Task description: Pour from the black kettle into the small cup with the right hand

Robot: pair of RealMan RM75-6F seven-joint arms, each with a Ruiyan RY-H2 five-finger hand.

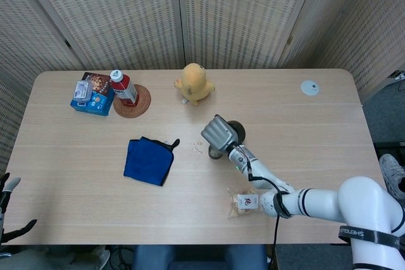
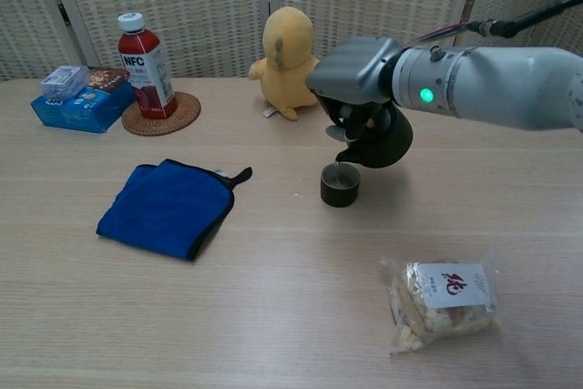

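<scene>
My right hand (image 2: 360, 75) (image 1: 218, 132) grips the black kettle (image 2: 381, 138) (image 1: 235, 129) from above and holds it lifted and tilted left. Its spout hangs just over the small dark cup (image 2: 340, 184) (image 1: 214, 153), which stands upright on the table, and a thin stream seems to run from the spout into it. The hand's grey shell hides most of the kettle's handle and the fingers. My left hand (image 1: 7, 188) shows at the lower left edge of the head view, off the table, fingers apart and holding nothing.
A blue cloth (image 2: 168, 206) lies left of the cup. A yellow plush duck (image 2: 289, 49) sits behind it. A red NFC bottle (image 2: 145, 53) stands on a woven coaster beside a blue box (image 2: 80, 103). A snack bag (image 2: 444, 301) lies at the front right.
</scene>
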